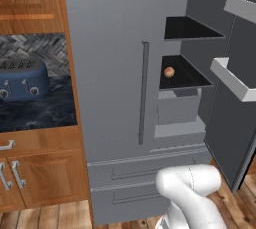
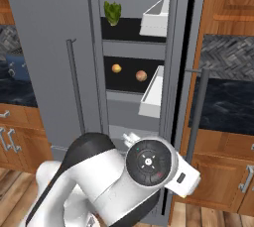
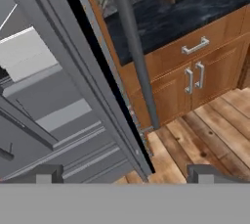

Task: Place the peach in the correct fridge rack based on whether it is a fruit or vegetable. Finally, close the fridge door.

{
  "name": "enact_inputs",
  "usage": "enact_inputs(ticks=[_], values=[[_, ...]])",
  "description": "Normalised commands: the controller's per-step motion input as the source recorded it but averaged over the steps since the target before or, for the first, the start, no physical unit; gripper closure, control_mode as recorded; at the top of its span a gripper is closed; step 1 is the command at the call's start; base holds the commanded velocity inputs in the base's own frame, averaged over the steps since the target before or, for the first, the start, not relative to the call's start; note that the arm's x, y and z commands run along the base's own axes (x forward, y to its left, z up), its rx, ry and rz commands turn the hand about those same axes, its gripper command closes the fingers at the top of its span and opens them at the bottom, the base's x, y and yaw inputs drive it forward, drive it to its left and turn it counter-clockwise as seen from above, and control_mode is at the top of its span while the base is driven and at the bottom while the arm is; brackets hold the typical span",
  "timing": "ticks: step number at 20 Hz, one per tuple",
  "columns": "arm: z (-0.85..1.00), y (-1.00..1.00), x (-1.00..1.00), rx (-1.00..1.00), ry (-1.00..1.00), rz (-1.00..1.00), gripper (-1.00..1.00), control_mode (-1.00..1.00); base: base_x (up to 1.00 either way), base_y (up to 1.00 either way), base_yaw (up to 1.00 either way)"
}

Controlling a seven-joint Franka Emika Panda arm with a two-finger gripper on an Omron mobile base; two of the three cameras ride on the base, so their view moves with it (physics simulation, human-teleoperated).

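Observation:
The peach lies on the lower fridge rack, a glossy black shelf, to the right of a yellower round fruit. From the left, the peach shows about midway back on that rack. My gripper is open and holds nothing. It hangs low in front of the fridge, outside it, facing the open door's edge and its long handle. The arm's wrist sits well below the peach.
A green leafy vegetable stands on the upper rack. White bins hang on the open right door. The left fridge door is shut. Wooden cabinets and a dark counter flank the door; a blue toaster stands left.

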Motion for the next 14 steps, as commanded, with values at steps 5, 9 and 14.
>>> enact_inputs(ticks=[5,9,14], values=[[-0.08,-0.89,0.08,0.00,-0.02,0.09,-1.00,-1.00,0.00,0.00,0.00],[-0.29,-0.55,0.45,0.00,-0.04,0.07,-1.00,-1.00,0.00,0.00,0.00],[-0.32,-0.31,0.64,0.00,-0.04,0.01,-1.00,-1.00,0.00,0.00,0.00]])
